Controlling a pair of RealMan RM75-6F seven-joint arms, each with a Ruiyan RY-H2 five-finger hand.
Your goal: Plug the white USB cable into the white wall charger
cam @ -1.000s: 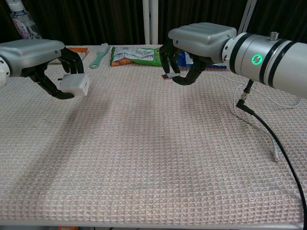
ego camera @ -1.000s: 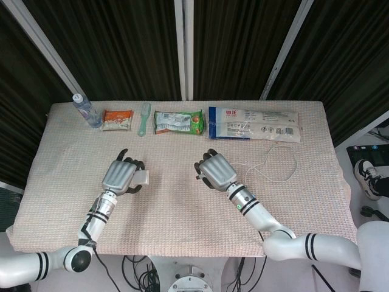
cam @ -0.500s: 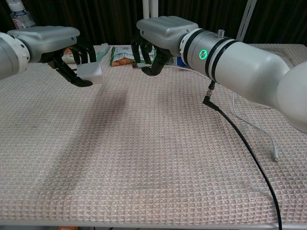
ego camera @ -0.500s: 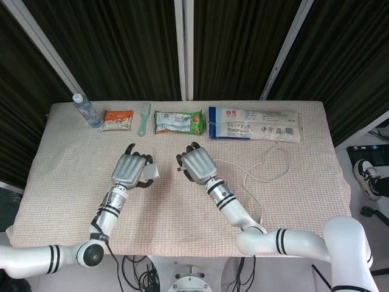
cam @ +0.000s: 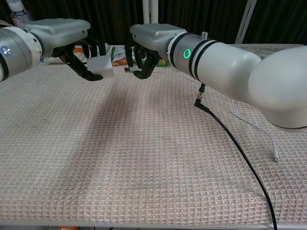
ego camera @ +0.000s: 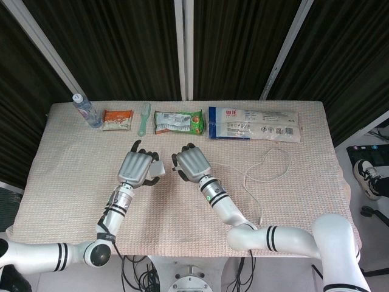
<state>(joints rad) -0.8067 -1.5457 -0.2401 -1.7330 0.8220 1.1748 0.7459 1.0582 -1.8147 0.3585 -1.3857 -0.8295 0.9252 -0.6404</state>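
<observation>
Two hands are close together above the desk (cam: 144, 158): the left hand (ego camera: 137, 168) grips the white wall charger (cam: 101, 66), the right hand (ego camera: 191, 165) pinches the plug of the white USB cable (ego camera: 267, 173). Plug and charger are near but apart, so insertion remains. A bottle stands at the back left.

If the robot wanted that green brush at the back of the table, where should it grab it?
Grip the green brush by its slim handle, the end nearer the robot, coming from above: it lies flat, lengthwise front to back, with open cloth either side.
</observation>
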